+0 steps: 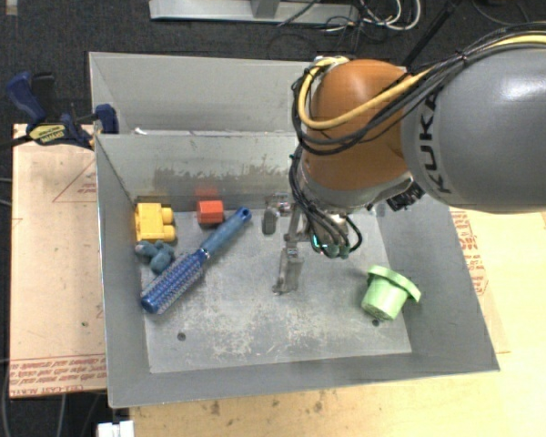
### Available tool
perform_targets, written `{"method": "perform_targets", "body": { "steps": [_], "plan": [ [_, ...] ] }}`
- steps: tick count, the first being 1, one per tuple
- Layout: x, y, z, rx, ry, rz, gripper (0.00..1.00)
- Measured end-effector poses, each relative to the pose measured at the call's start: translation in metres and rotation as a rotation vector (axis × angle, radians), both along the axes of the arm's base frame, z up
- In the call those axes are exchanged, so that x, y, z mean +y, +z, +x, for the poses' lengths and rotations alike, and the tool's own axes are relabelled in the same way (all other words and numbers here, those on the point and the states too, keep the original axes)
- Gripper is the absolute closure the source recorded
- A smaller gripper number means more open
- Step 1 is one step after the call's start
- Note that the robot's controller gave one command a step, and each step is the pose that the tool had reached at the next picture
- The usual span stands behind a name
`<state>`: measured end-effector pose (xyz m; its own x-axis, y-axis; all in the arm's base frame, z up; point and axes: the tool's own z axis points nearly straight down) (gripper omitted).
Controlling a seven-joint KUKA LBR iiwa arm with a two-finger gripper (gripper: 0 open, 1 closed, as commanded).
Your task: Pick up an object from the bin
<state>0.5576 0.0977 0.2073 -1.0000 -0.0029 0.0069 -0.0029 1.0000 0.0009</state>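
Camera view: the grey bin [118,244] holds one yellow block [154,222], one orange cube [210,211], one blue brush [196,262], two small grey-blue pieces [155,255] just below the block, and one pale green cup [388,291]. The gripper [288,262] hangs over bare floor mid-bin, between brush and cup, apart from both. Whether it is released or clenched cannot be told.

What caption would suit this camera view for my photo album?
Robot gripper poised above the middle of the grey bin, between a blue brush and a green cup.
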Motion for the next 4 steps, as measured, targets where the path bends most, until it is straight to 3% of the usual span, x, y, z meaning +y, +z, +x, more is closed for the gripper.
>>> {"method": "perform_targets", "body": {
  "steps": [1, 2, 3, 4],
  "plan": [
    [0.077, -0.060, 0.069, -0.008, 0.117, 0.003, 0.00],
    [0.127, -0.143, 0.029, 0.002, 0.161, -0.001, 0.00],
    [0.125, -0.138, 0.033, -0.006, 0.153, 0.001, 1.00],
    [0.140, 0.071, 0.026, -0.016, 0.100, 0.004, 1.00]
  ]
}}
